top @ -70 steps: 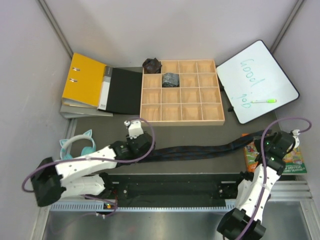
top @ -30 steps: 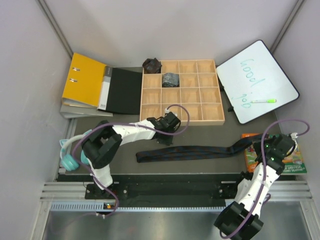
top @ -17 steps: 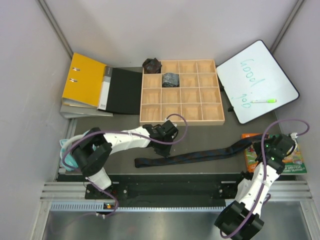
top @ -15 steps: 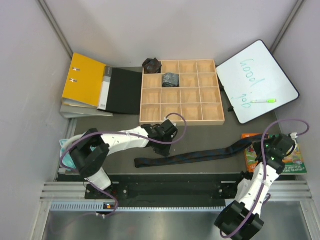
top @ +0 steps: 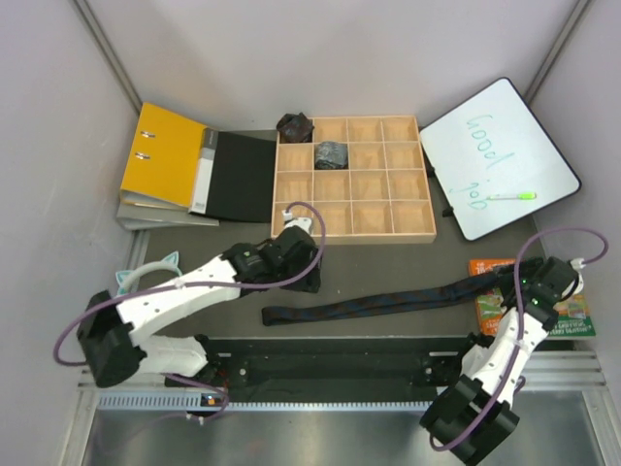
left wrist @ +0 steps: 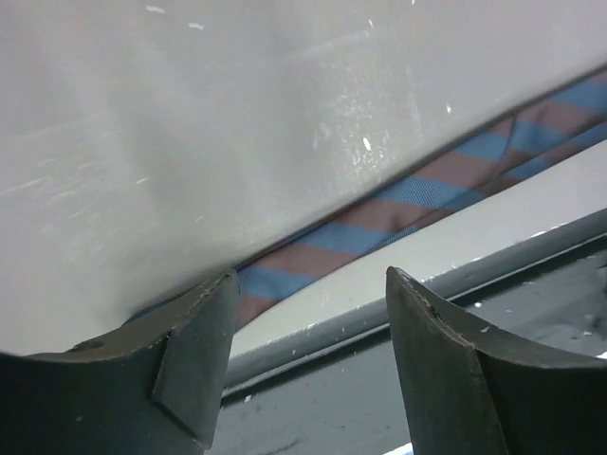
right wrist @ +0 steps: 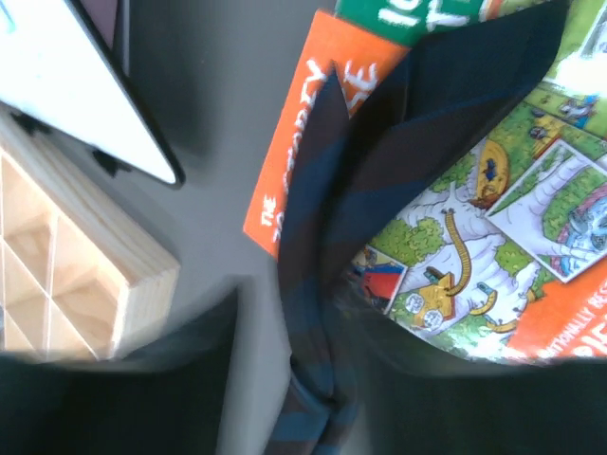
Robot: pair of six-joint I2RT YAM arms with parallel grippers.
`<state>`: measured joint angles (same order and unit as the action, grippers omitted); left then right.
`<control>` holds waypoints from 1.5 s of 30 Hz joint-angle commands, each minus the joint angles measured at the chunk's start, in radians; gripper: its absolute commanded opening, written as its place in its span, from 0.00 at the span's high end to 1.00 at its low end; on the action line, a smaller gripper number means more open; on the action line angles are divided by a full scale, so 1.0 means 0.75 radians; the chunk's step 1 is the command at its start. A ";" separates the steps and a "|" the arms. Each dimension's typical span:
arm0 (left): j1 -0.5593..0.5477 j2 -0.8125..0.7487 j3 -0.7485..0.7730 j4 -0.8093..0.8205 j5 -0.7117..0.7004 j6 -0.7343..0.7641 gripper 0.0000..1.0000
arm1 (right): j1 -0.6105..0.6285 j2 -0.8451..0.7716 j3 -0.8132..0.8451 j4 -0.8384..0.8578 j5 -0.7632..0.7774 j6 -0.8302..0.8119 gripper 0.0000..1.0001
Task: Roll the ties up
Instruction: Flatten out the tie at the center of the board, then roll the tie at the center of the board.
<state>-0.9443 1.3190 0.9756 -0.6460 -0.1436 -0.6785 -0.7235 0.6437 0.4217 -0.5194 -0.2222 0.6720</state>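
Note:
One long dark striped tie [top: 388,301] lies unrolled on the mat, slanting from near the left arm up to the picture book. My left gripper [top: 303,282] hovers just above its narrow end, open and empty; the left wrist view shows the blue and brown stripes of this tie [left wrist: 379,204] beyond the gripper [left wrist: 308,322]. My right gripper [top: 524,291] stands over the wide end, jaws apart, with the tie [right wrist: 322,284] running loose between them [right wrist: 299,379]. Two rolled ties sit in the wooden tray: a brownish-black one [top: 295,125] at the far left corner and a greyish one [top: 331,153] beside it.
The wooden grid tray [top: 352,236] stands behind the tie. A whiteboard [top: 500,160] with a green marker [top: 511,196] lies at the right. A picture book [top: 572,311] is under the tie's wide end. A yellow folder [top: 163,153], a black folder cover [top: 243,175] and teal headphones [top: 146,277] lie at the left.
Both grippers have opened and let go of the tie. The left arm has moved up and slightly to the right, and the tie's narrow end now lies on the mat.

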 commanded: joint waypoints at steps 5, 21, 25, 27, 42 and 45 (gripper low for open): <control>-0.001 -0.431 -0.241 -0.174 -0.256 -0.204 0.36 | -0.068 -0.009 0.107 -0.003 0.022 0.002 0.01; -0.003 -0.278 -0.327 0.008 -0.111 -0.249 0.67 | -0.015 -0.257 -0.073 0.040 -0.326 0.076 0.11; -0.003 -0.259 -0.384 0.029 -0.111 -0.290 0.70 | 0.134 -0.186 -0.025 0.032 -0.252 0.033 0.20; -0.003 -0.270 -0.439 0.023 -0.130 -0.320 0.70 | 0.236 -0.132 0.027 0.018 -0.197 0.000 0.21; 0.001 -0.478 -0.605 -0.239 -0.446 -0.648 0.61 | 0.376 -0.069 0.033 0.044 -0.193 0.008 0.28; 0.001 -0.503 -0.597 -0.268 -0.467 -0.685 0.50 | 0.376 -0.069 0.037 0.046 -0.203 0.010 0.28</control>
<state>-0.9440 0.9691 0.5289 -0.8036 -0.4278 -1.1240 -0.4534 0.5961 0.4129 -0.5167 -0.3691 0.6907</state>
